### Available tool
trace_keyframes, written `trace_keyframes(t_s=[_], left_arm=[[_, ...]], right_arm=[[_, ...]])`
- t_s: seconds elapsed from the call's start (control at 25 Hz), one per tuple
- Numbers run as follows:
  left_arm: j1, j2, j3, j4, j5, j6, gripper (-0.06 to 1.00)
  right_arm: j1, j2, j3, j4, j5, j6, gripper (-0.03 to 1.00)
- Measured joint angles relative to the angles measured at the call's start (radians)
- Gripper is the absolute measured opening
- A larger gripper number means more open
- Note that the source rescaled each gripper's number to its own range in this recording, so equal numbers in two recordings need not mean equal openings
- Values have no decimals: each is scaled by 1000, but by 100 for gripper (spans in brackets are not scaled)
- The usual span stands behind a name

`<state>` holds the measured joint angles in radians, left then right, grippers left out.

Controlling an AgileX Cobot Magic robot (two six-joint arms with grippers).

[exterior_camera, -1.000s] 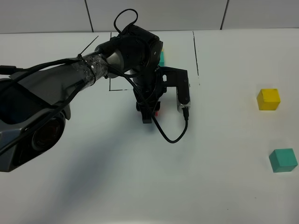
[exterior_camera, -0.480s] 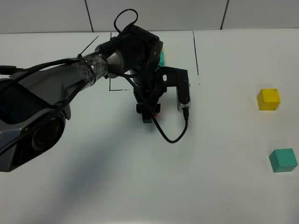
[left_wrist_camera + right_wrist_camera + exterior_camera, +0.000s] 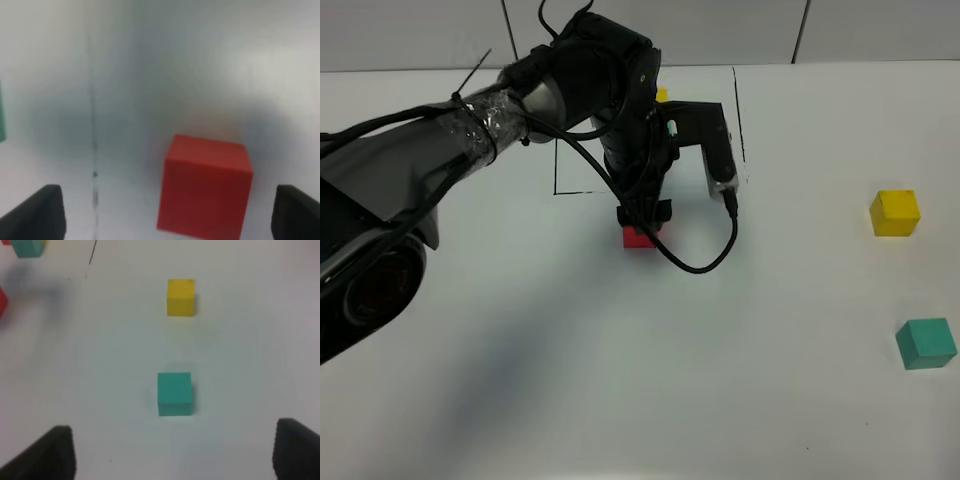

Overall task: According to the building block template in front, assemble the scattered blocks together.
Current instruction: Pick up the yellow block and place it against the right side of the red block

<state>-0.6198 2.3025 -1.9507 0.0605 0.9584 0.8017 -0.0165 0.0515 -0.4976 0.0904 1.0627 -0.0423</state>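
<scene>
The left claw (image 3: 643,213) hangs spread wide, pointing straight down just above the red cube (image 3: 639,239).

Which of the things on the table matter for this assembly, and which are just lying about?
Part of the job: red cube, yellow cube, teal cube, outlined template.
Not part of it: the arm's black cable, white table. I see no other loose items.

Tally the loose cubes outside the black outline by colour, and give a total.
red cube: 1
yellow cube: 1
teal cube: 1
Total: 3
</scene>
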Motion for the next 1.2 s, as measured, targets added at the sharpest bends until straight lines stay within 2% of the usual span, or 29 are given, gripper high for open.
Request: trace_keyframes(t_s=[0.24, 0.48, 0.6, 0.84, 1.04, 1.2], left_arm=[[38, -65, 0, 90, 27, -227, 100], [164, -133, 0, 105, 59, -461, 99], [233, -153, 0, 96, 98, -534, 99], [355, -221, 22, -8, 158, -576, 99], [421, -330, 131, -18, 143, -579, 98], [476, -454, 275, -17, 109, -602, 98]], right_arm=[[0, 0, 0, 1, 0, 0, 65], [0, 0, 0, 1, 0, 0, 65], [0, 0, 0, 1, 0, 0, 66], [0, 0, 0, 1, 0, 0, 66], [0, 0, 0, 1, 0, 0, 66], [0, 0, 0, 1, 0, 0, 66]])
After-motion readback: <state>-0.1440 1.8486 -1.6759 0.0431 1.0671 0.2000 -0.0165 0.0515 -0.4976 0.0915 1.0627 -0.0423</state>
